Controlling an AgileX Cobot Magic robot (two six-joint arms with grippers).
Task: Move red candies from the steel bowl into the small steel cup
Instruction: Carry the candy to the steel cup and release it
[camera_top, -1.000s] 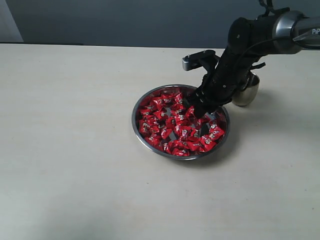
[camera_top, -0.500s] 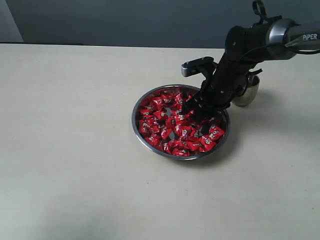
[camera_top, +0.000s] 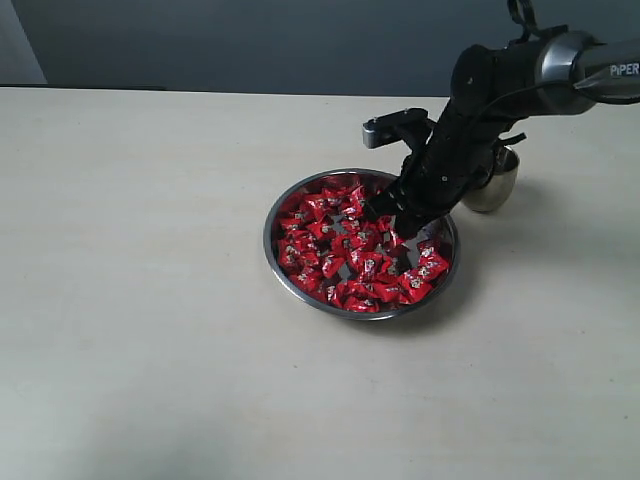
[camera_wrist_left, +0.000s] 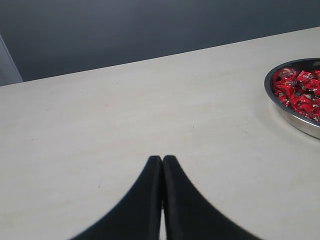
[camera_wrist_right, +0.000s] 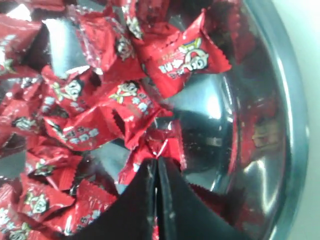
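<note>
- Right gripper (camera_top: 396, 231) is down in the steel bowl (camera_top: 269, 240), far-right part. Jaws are clamped together, tips on a wrapper among the red candies (camera_top: 335, 250); can't tell if it's pinched.
- Left gripper (camera_wrist_left: 162, 159) is closed with nothing in it, over the table (camera_top: 150, 260) left of the bowl.
- Small steel cup (camera_top: 497, 185) stands upright just beyond the bowl's far-right rim.

Looks like a lab: plain pale table (camera_top: 150, 300), dark grey wall (camera_top: 250, 40).

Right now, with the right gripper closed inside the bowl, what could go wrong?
The right gripper seems to pinch only the wrapper edge of one red candy, so it may slip out during the lift. The small steel cup is narrow and partly hidden behind the arm; a drop could miss it.
</note>
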